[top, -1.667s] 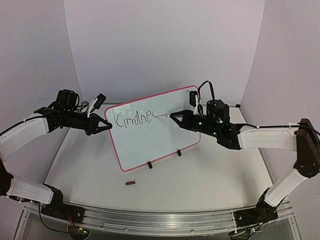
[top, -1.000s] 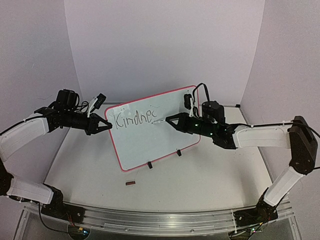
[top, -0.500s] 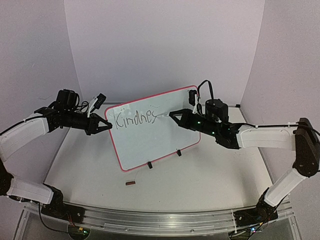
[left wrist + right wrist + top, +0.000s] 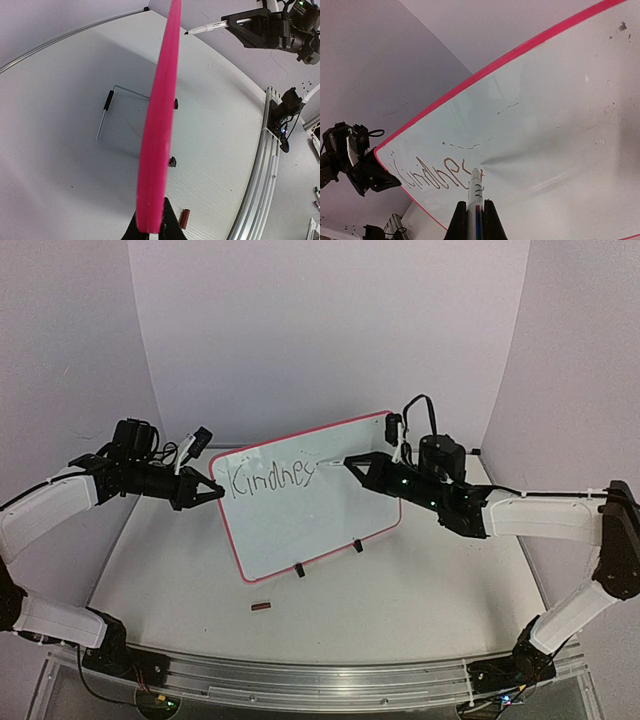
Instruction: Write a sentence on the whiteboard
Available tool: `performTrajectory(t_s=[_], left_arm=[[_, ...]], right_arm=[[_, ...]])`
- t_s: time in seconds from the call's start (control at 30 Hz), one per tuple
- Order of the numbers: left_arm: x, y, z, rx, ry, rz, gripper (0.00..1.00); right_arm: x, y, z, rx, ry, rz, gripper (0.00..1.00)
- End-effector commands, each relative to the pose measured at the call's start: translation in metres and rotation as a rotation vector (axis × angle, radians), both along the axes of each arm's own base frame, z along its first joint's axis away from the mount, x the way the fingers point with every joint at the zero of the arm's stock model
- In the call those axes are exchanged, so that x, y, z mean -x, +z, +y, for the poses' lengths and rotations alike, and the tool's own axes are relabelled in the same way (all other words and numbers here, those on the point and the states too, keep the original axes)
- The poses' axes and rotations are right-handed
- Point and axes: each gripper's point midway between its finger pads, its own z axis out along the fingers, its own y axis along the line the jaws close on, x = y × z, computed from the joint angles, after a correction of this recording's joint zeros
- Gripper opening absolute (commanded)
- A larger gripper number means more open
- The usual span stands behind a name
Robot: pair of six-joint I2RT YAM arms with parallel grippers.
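One more letter in the sentence (image 4: 271, 478), right pincer (image 4: 350, 462) slightly higher.

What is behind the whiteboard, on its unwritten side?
A thin wire frame with a black sleeve lies flat on the table behind the whiteboard, as seen from the left wrist. In the top view the board covers it.

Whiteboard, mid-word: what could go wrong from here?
1. The left fingers pinch the whiteboard only at its left rim, and it stands on two small clip feet; marker pressure could pivot or tip it.
2. The right fingers hold the marker with much of it sticking out, so the tip may wobble and distort the sentence.
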Motion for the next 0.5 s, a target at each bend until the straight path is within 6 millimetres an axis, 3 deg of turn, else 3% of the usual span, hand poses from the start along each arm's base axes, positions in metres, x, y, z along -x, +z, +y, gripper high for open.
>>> performTrajectory(t_s=[0.0, 0.47], left_arm=[[-0.006, -0.016, 0.004, -0.081, 0.018, -0.007, 0.0], [-0.005, -0.015, 0.003, -0.079, 0.015, -0.01, 0.0]], right_arm=[[0.005, 0.042, -0.015, -0.056, -0.033, -0.093, 0.0], [-0.012, 0.032, -0.006, -0.046, -0.03, -0.071, 0.0]])
